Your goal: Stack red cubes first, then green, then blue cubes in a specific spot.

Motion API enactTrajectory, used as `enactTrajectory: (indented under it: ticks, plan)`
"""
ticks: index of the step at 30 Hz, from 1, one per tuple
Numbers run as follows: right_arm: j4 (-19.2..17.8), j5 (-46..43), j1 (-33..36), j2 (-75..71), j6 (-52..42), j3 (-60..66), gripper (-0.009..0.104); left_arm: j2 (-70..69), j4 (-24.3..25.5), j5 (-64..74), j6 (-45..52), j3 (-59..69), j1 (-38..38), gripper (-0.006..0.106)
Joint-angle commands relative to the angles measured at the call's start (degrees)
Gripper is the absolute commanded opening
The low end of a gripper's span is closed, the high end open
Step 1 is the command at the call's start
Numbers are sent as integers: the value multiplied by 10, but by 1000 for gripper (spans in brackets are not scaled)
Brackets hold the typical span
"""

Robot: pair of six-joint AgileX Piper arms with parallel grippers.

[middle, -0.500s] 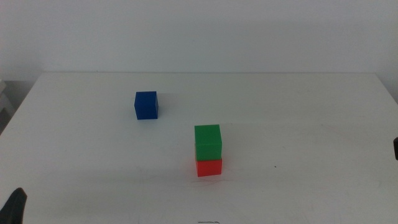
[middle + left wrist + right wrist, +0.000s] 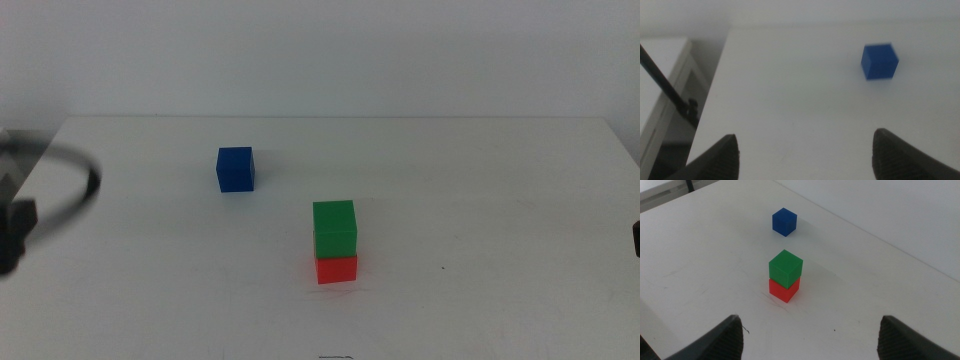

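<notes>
The green cube (image 2: 334,228) sits on the red cube (image 2: 337,269) near the middle of the white table; the right wrist view shows the same stack, green (image 2: 785,268) on red (image 2: 784,291). The blue cube (image 2: 235,168) stands alone, further back and to the left, and shows in both wrist views (image 2: 879,61) (image 2: 784,221). My left gripper (image 2: 805,157) is open and empty, over the table's left part, well short of the blue cube. My left arm (image 2: 15,225) is a blur at the left edge. My right gripper (image 2: 810,337) is open and empty, back from the stack.
The table's left edge (image 2: 715,100) runs close by the left gripper, with a white cabinet (image 2: 660,85) and a dark rod beyond it. A sliver of the right arm (image 2: 636,238) shows at the right edge. A white wall stands behind the table.
My left arm has swung up from the bottom left corner to the middle of the left edge, blurred by motion. The cubes and the right arm have not moved.
</notes>
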Motion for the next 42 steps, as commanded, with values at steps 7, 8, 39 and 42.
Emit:
enactTrajectory:
  ticks: [7,8,39,42]
  plan:
    - [-10,-41,-4,3,-1,-14,80,221,-11,184,-16,-238,-1,88]
    - [-10,-41,-4,3,-1,-14,80,240,-12,198,-16,-255,-1,88]
    - [-10,-41,-4,3,-1,-14,79,764,-18,288,-65,-767,-145,88]
    - [-10,-41,-4,3,-1,-14,79,809,-18,293,-82,-803,-148,88]
